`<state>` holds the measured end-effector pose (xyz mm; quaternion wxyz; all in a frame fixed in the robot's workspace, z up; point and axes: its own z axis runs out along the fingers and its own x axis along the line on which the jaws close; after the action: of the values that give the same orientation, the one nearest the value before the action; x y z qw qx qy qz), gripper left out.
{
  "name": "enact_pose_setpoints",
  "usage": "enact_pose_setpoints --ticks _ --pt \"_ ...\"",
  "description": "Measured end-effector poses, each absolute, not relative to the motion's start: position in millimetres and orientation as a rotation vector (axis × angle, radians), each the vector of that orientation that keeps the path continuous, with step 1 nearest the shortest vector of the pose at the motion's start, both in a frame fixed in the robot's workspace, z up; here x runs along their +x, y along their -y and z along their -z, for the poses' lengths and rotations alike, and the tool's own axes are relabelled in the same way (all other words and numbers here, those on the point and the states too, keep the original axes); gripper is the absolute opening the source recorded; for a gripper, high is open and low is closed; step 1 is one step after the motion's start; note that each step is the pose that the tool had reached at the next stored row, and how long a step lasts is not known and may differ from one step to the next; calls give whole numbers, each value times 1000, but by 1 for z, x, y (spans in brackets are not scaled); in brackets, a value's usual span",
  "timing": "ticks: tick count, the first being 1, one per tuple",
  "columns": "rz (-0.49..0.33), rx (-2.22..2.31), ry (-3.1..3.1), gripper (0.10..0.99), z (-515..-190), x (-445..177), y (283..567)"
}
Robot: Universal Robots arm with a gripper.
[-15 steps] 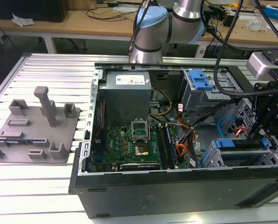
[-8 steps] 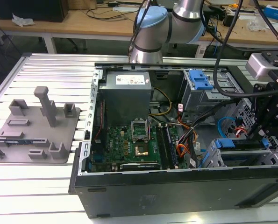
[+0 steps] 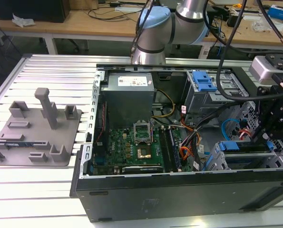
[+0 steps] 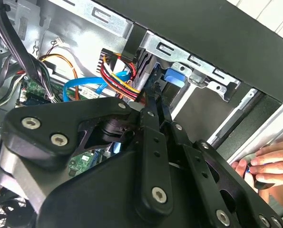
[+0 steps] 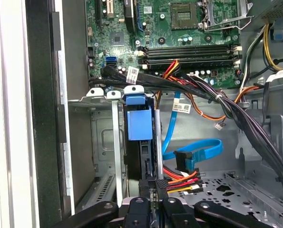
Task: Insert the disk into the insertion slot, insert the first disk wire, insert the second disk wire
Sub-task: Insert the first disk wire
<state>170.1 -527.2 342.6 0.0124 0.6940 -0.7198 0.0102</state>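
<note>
The disk [image 5: 140,124] stands edge-on in the insertion slot [image 5: 103,142], its blue carrier tab facing out; in the exterior view the disk [image 3: 241,153] lies in the cage at the case's right. In both wrist views my gripper [image 5: 154,187] [image 4: 155,90] reaches to the disk's rear edge. Its fingers are close together on the dark plug of the first disk wire [image 5: 179,178], a red-orange bundle [image 4: 116,76]. The second disk wire [image 5: 200,151], a thin blue cable [image 4: 82,88], loops loose beside it with its plug hanging free.
The open case holds a motherboard [image 3: 136,147], a power supply [image 3: 129,95] and a taller bay with a blue latch [image 3: 203,83]. A thick black cable bundle [image 5: 217,97] crosses above the cage. A person's hand [image 4: 269,166] rests outside the case. A grey fixture plate [image 3: 36,130] lies on the exterior view's left.
</note>
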Motion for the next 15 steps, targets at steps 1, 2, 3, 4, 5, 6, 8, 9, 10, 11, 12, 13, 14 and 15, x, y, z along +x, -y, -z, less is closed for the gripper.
enact_pose_setpoints --ticks 1,2,3,4,5,6,8,9,10,11,12,13,14,15 --pt "-32 2163 2243 165 -342 170 527" --pt "-32 2163 2243 165 -341 170 527" --pt "-32 2163 2243 165 -340 170 527" --pt "-32 2163 2243 165 -340 170 527" --pt "-32 2163 2243 165 -339 170 527" --pt "-31 2163 2244 165 -338 170 527" --pt "-33 2163 2243 165 -337 170 527" --pt "-33 2163 2243 165 -337 170 527" --pt "-32 2163 2243 165 -336 170 527" --pt "-31 2164 2244 165 -336 170 527" --pt "-31 2163 2244 298 -336 170 527" --pt "-32 2163 2244 357 -339 170 527" --pt "-32 2163 2244 357 -343 170 527" --pt "-32 2163 2244 424 -349 170 525"
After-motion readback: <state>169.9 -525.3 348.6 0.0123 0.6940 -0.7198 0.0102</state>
